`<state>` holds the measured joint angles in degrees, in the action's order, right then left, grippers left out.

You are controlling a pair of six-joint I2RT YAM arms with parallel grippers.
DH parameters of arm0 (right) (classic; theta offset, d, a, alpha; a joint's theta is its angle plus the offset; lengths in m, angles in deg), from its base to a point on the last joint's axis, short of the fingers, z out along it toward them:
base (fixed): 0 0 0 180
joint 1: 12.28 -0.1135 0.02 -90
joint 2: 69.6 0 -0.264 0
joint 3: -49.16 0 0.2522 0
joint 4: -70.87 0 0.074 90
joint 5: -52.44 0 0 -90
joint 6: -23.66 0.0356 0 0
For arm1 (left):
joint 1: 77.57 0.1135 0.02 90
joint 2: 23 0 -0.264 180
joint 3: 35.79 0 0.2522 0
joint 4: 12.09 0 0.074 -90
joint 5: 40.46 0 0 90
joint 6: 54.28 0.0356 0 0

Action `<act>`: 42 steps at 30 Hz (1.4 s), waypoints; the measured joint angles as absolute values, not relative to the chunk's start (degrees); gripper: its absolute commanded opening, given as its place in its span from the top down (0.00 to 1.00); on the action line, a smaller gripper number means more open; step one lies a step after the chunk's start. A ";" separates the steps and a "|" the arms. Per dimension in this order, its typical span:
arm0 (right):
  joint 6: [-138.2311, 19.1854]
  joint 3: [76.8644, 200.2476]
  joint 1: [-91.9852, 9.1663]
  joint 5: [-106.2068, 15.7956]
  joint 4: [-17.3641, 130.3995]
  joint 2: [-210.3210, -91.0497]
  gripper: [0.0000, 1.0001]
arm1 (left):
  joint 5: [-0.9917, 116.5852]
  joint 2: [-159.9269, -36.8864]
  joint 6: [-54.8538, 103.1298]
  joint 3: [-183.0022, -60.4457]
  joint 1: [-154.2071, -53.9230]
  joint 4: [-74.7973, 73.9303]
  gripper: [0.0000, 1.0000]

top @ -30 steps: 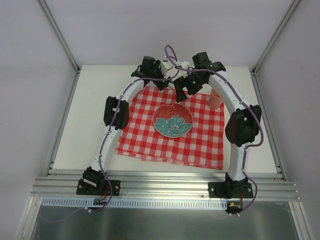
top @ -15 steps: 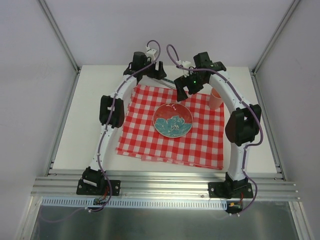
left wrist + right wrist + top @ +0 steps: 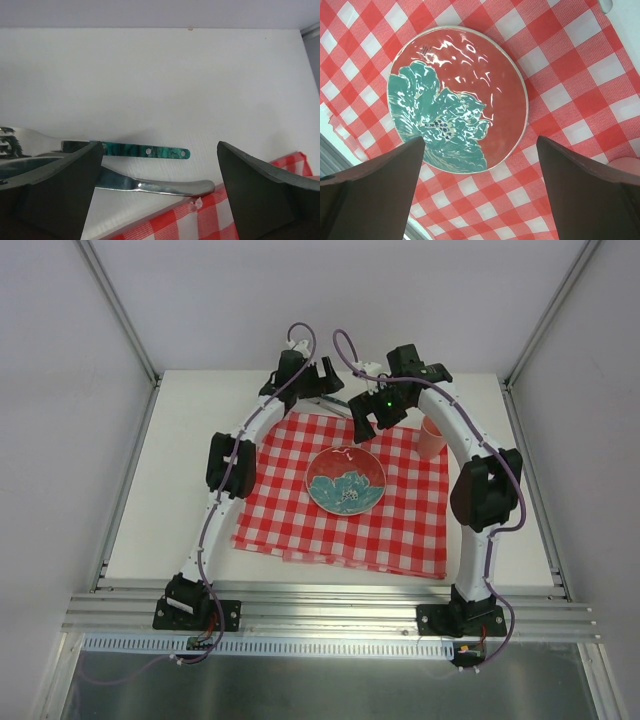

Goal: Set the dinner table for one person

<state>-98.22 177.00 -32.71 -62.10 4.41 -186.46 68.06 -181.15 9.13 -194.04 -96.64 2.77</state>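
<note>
The off-white dinner table (image 3: 180, 490) bears a red-and-white checked cloth (image 3: 300, 525). A red plate with a teal flower (image 3: 346, 480) sits at the cloth's middle, and a pink cup (image 3: 431, 438) stands at its back right corner. My left gripper (image 3: 318, 380) is open and empty behind the cloth's back edge. In the left wrist view (image 3: 157, 165) it hangs over a fork with a teal handle (image 3: 145, 150) and an all-steel utensil (image 3: 170, 186) lying on bare table. My right gripper (image 3: 370, 420) is open and empty above the plate (image 3: 457, 97).
White walls with aluminium posts close in the left, right and back sides. An aluminium rail (image 3: 330, 598) runs along the near edge. The cloth's back edge touches the steel utensil's handle end. The cloth's front left edge is folded double.
My left gripper drew back from the cloth's back edge toward the rear of the table, then shifted slightly right. The right arm, plate and cup have not moved.
</note>
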 measured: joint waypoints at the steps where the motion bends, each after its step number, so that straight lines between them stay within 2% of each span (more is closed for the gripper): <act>1: -98.22 177.00 -32.71 -62.03 4.38 -186.46 0.01 | 67.93 -181.15 6.94 -193.28 -96.66 2.58 0.01; 13: -97.84 177.00 -32.42 -62.01 4.36 -186.53 0.01 | 68.28 -181.39 -7.61 -190.00 -96.64 2.38 0.01; 19: -97.80 177.11 -32.40 -62.01 4.36 -187.77 0.00 | 67.34 -177.89 -10.24 -183.00 -95.50 -0.50 0.01; 22: -97.56 177.90 -32.40 -62.01 4.32 -189.22 0.00 | 67.49 -175.51 -9.67 -179.61 -93.93 0.11 0.01; 31: -96.97 179.04 -32.38 -62.01 4.60 -190.72 0.00 | 69.50 -175.51 -1.97 -182.02 -90.38 2.64 0.01; 42: -96.93 179.39 -31.90 -61.95 4.67 -190.72 0.00 | 75.91 -175.49 1.96 -185.06 -96.22 2.53 0.01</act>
